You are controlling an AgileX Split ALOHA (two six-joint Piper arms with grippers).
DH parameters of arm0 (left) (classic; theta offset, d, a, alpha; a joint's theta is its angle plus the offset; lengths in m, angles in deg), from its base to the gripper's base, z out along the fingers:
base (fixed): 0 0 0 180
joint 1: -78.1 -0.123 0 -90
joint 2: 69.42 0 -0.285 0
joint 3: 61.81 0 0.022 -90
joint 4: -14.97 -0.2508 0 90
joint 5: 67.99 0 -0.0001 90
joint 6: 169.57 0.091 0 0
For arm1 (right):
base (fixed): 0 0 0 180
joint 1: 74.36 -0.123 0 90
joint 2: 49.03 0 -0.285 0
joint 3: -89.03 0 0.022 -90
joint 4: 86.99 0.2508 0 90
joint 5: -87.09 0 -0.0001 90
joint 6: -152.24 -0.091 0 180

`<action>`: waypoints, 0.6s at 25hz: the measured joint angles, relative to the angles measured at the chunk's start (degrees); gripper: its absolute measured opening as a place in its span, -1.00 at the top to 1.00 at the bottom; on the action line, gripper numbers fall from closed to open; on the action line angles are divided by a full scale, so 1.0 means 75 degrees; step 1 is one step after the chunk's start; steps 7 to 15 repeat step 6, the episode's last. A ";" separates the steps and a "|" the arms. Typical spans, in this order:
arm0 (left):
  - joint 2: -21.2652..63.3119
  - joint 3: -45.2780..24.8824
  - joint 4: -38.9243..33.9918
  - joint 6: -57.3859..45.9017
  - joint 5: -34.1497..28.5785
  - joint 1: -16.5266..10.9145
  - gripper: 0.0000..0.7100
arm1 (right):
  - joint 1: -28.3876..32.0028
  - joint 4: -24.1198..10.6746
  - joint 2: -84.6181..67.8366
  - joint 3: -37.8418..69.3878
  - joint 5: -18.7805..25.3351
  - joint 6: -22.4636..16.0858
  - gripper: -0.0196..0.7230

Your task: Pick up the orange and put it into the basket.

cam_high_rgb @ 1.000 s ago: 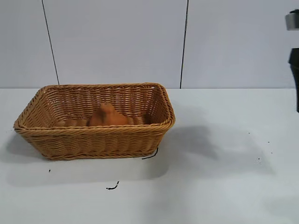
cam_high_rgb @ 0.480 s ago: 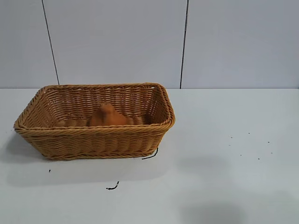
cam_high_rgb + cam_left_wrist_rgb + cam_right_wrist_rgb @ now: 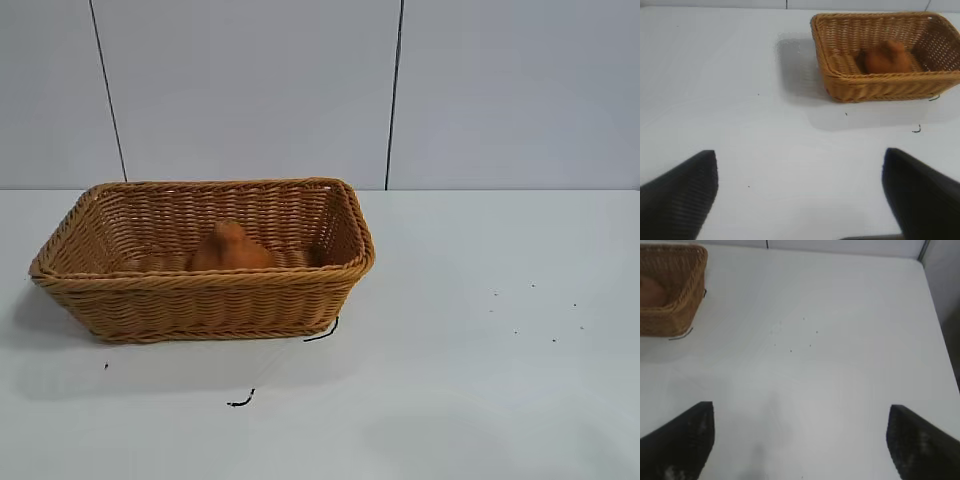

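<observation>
The orange [image 3: 230,249] lies inside the woven wicker basket [image 3: 210,305] at the table's left; it shows too as the orange [image 3: 886,57] in the basket [image 3: 880,87] in the left wrist view. Only a sliver of the orange [image 3: 651,291] shows in the basket [image 3: 685,285] in the right wrist view. My left gripper [image 3: 800,172] is open over bare table, well away from the basket, with nothing between its fingers. My right gripper [image 3: 801,430] is open too, over bare table to the basket's right. Neither arm appears in the exterior view.
A short black scrap [image 3: 240,401] lies on the white table [image 3: 480,380] in front of the basket, and another [image 3: 322,332] at its front right corner. Small dark specks [image 3: 535,322] dot the table's right part. A panelled wall [image 3: 400,90] stands behind.
The right arm, seen at the exterior view's right edge a second ago, has left that view. Its shadow on the table has faded. Basket and orange have not moved.
</observation>
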 joint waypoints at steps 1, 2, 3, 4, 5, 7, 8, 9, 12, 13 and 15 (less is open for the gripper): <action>0.0000 0.0000 0.0000 0.0000 0.0000 0.0000 -0.80 | 0.0000 0.0000 -0.0075 0.0000 0.0000 0.0000 -0.85; 0.0000 0.0000 0.0000 0.0000 0.0000 0.0000 -0.80 | 0.0000 0.0000 -0.0094 0.0000 0.0000 0.0000 -0.85; 0.0000 0.0000 0.0000 0.0000 0.0000 0.0000 -0.80 | 0.0000 0.0000 -0.0094 0.0000 0.0007 0.0000 -0.85; 0.0000 0.0000 0.0000 0.0000 0.0000 0.0000 -0.80 | 0.0000 0.0000 -0.0094 0.0008 0.0007 0.0000 -0.85; 0.0000 0.0000 0.0000 0.0000 0.0000 0.0000 -0.80 | 0.0000 0.0000 -0.0094 0.0008 0.0007 0.0000 -0.85; 0.0000 0.0000 0.0000 0.0000 0.0000 0.0000 -0.80 | 0.0000 0.0000 -0.0094 0.0008 0.0007 0.0000 -0.85; 0.0000 0.0000 0.0000 0.0000 0.0000 0.0000 -0.80 | 0.0000 0.0000 -0.0094 0.0008 0.0007 0.0000 -0.85; 0.0000 0.0000 0.0000 0.0000 0.0000 0.0000 -0.80 | 0.0000 0.0000 -0.0094 0.0008 0.0007 0.0000 -0.85; 0.0000 0.0000 0.0000 0.0000 0.0000 0.0000 -0.80 | 0.0000 0.0000 -0.0094 0.0008 0.0007 0.0000 -0.85; 0.0000 0.0000 0.0000 0.0000 0.0000 0.0000 -0.80 | 0.0000 0.0000 -0.0094 0.0008 0.0007 0.0000 -0.85; 0.0000 0.0000 0.0000 0.0000 0.0000 0.0000 -0.80 | 0.0000 0.0000 -0.0094 0.0008 0.0007 0.0000 -0.85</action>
